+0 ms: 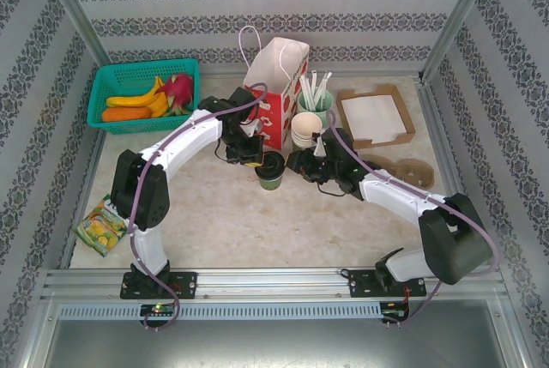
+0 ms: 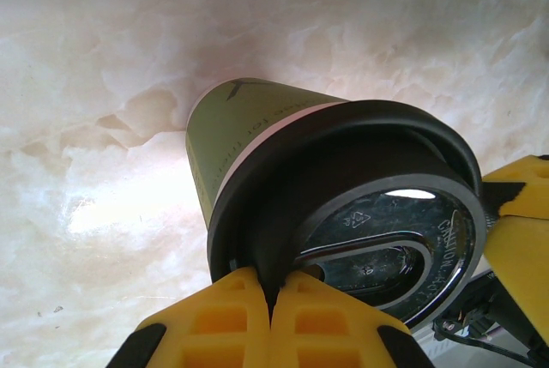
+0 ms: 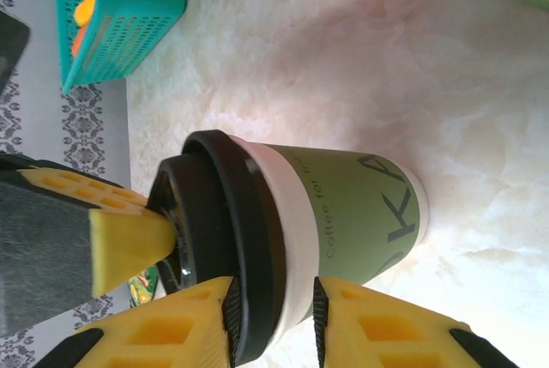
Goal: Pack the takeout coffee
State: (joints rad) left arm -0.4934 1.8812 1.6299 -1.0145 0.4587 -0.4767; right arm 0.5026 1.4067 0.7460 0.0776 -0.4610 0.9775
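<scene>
Both pincers at the takeout coffee (image 1: pixel 271 169), left pincer (image 2: pixel 270 295) pinching lid rim, right pincer (image 3: pixel 273 321) closing around its collar: opposing pulls risk popping lid, tipping cup on the surface (image 1: pixel 257 222)

Cup (image 3: pixel 343 205) between yellow fingers (image 3: pixel 403 338)

The green cup's black lid (image 3: pixel 227 239) sits between two yellow fingers at the bottom edge; another yellow fingertip (image 3: pixel 129 244) touches the lid top. A teal basket (image 3: pixel 120 12) stands on the marble table (image 3: pixel 412 68).

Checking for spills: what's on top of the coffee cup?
A black lid sits on the takeout coffee, with yellow fingers at its rim. The contents are covered.
</scene>
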